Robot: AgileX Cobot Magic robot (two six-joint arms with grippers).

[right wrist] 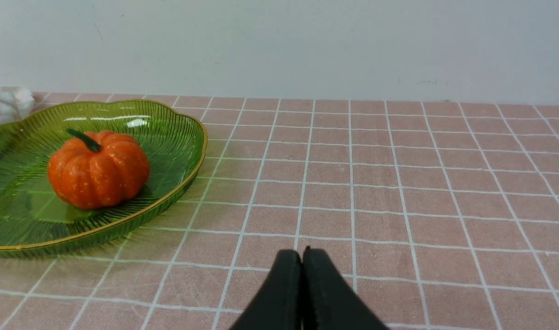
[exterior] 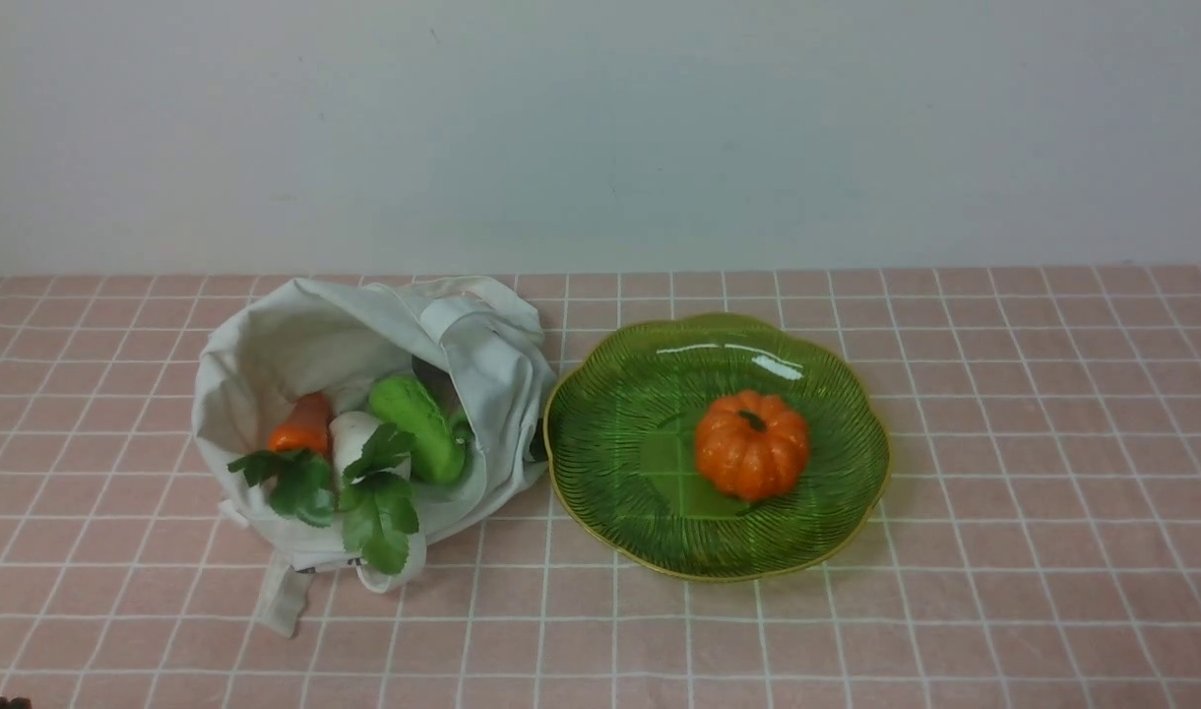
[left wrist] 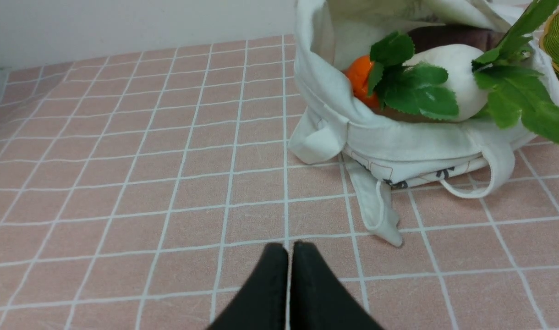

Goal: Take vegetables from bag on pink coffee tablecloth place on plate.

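Observation:
An off-white cloth bag (exterior: pixel 295 345) lies open on the pink checked tablecloth (exterior: pixel 1004 443). In it are an orange carrot (exterior: pixel 305 425), a white radish (exterior: pixel 349 438) and a green cucumber (exterior: pixel 418 425). An orange pumpkin (exterior: pixel 752 445) sits on the green scalloped plate (exterior: pixel 610 443) to the bag's right. My left gripper (left wrist: pixel 289 250) is shut and empty, low over the cloth in front of the bag (left wrist: pixel 334 114); the carrot (left wrist: pixel 358 80) and radish (left wrist: pixel 453 78) show there. My right gripper (right wrist: pixel 302 254) is shut and empty, to the right of the plate (right wrist: pixel 178 137) and pumpkin (right wrist: pixel 98 169).
A pale wall (exterior: pixel 600 128) stands behind the table. A loose strap handle (left wrist: pixel 375 206) of the bag lies on the cloth just ahead of my left gripper. Neither arm shows in the front view apart from a dark bit (exterior: pixel 5 703) at the lower left corner.

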